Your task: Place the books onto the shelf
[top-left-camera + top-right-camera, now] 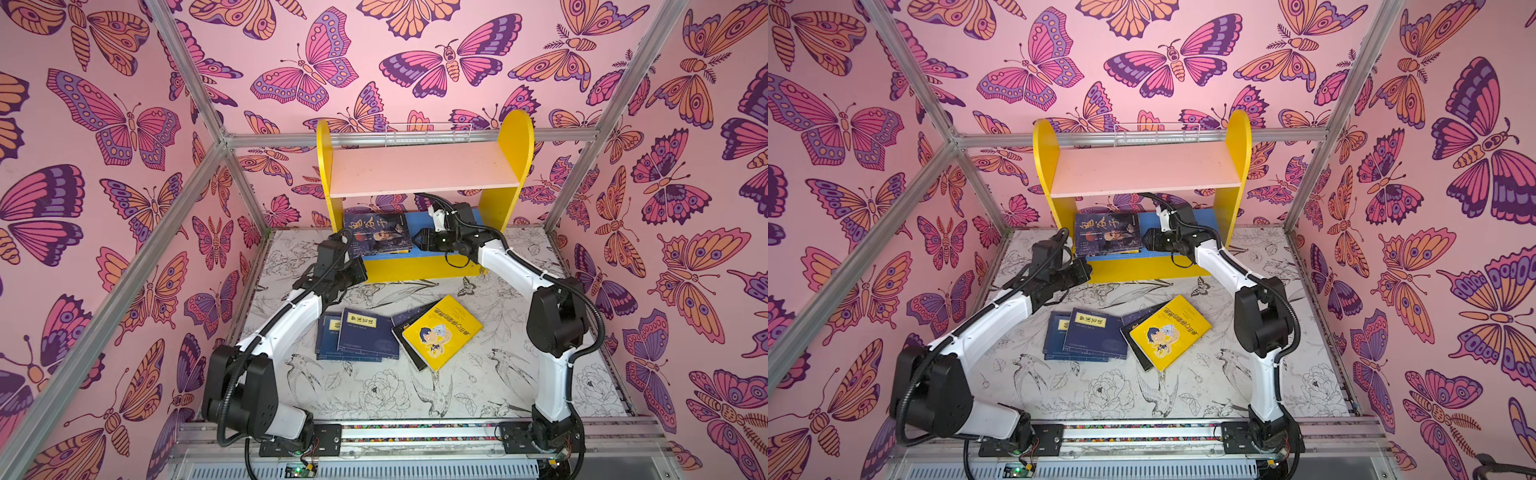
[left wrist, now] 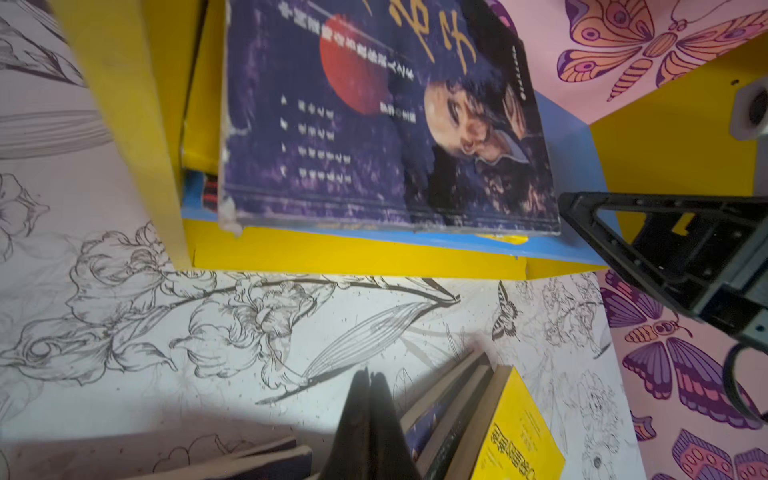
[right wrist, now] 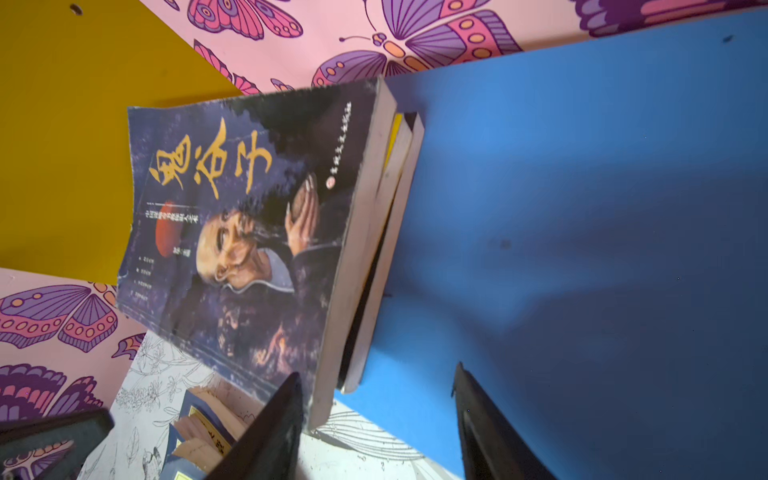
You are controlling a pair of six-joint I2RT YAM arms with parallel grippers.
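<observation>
The shelf (image 1: 424, 170) (image 1: 1146, 172) stands at the back of the table. A stack of books (image 1: 376, 235) (image 1: 1106, 232) lies flat at the left end of its blue lower board (image 3: 582, 208), topped by a dark one with a face and calligraphy (image 2: 374, 124) (image 3: 241, 232). My right gripper (image 1: 417, 241) (image 3: 376, 370) is open at the stack's right edge, holding nothing. My left gripper (image 1: 359, 270) (image 2: 370, 376) is shut and empty, low in front of the shelf's left corner. On the table lie navy books (image 1: 357, 336) (image 1: 1088, 336) and a yellow cartoon-boy book (image 1: 442, 332) (image 1: 1169, 332) resting on a dark one (image 1: 1133, 336).
The shelf's pink upper board carries nothing, and a small wire rack (image 1: 428, 133) sits behind it. Butterfly-patterned walls and metal frame bars (image 1: 415, 137) enclose the table on three sides. The right half of the blue lower board is bare.
</observation>
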